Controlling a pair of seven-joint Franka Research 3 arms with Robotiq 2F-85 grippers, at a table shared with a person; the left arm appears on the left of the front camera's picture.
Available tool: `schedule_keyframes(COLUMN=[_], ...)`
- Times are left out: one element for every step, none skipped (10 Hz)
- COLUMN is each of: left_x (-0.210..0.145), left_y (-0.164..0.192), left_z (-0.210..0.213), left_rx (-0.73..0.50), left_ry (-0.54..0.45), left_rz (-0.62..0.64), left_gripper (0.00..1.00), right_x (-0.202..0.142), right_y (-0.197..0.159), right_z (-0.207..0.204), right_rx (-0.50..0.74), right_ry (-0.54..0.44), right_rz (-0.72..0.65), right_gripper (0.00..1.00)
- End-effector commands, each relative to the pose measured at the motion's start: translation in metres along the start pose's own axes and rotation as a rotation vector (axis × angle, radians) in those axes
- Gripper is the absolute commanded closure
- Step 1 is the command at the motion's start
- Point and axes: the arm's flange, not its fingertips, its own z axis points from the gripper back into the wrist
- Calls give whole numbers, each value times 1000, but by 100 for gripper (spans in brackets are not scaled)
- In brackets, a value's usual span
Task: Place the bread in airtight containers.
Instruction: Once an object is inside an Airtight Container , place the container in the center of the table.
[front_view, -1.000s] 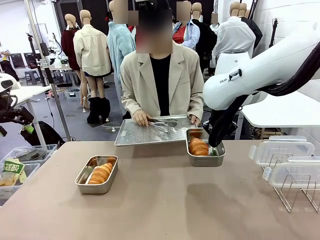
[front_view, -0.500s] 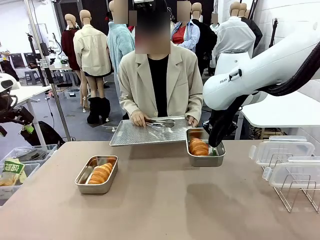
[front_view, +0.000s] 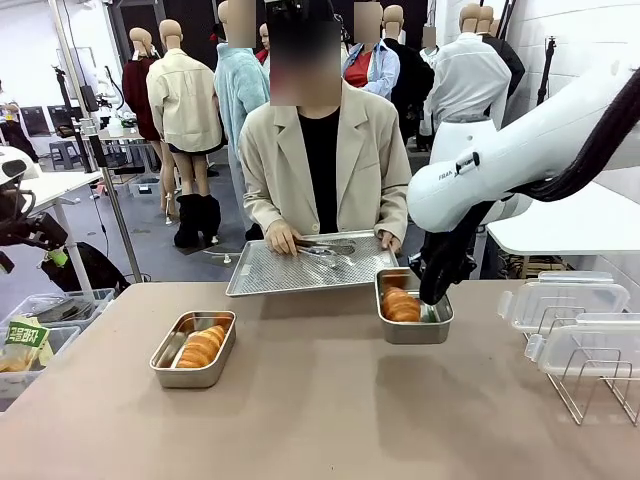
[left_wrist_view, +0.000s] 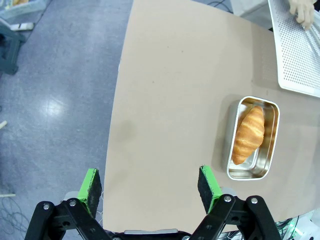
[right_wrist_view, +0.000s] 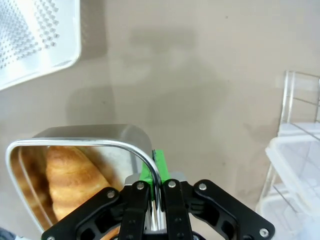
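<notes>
Bread is already boxed: one roll (front_view: 401, 306) lies in the right tin (front_view: 415, 334), the other roll (front_view: 203, 346) in the left tin (front_view: 190, 378), and both tins are uncovered. Over the last second the right tin has come down a little toward the tabletop. My right tool (right_wrist_view: 155, 167) is pinched shut on its side wall, lowering it above the tabletop (front_view: 320, 420). The left tin has not budged. My left tool (left_wrist_view: 150, 182) hangs high above the tabletop, wide and empty. The person's hands (front_view: 283, 238) have shifted the perforated tray (front_view: 300, 272) slightly. I read the lowering as setting the tin down on the table. Only sealing remains.
</notes>
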Motion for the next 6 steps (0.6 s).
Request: schedule_keyframes(left_x=[1, 1, 1, 1, 1, 1], left_y=[1, 1, 1, 1, 1, 1], left_z=[0, 0, 0, 0, 0, 0], left_rx=[9, 9, 9, 9, 9, 9], left_ry=[1, 1, 1, 1, 1, 1], left_rz=[2, 2, 2, 2, 2, 2], left_gripper=[0, 0, 0, 0, 0, 0], right_x=[19, 23, 24, 25, 26, 24], right_y=[4, 3, 3, 3, -1, -3], right_z=[-29, -40, -50, -58, -63, -64], right_rx=[-6, 3, 5, 7, -12, -19], right_ry=[0, -2, 6, 6, 17, 28], right_rz=[-18, -4, 4, -24, -76, -68], right_gripper=[100, 100, 100, 100, 100, 97])
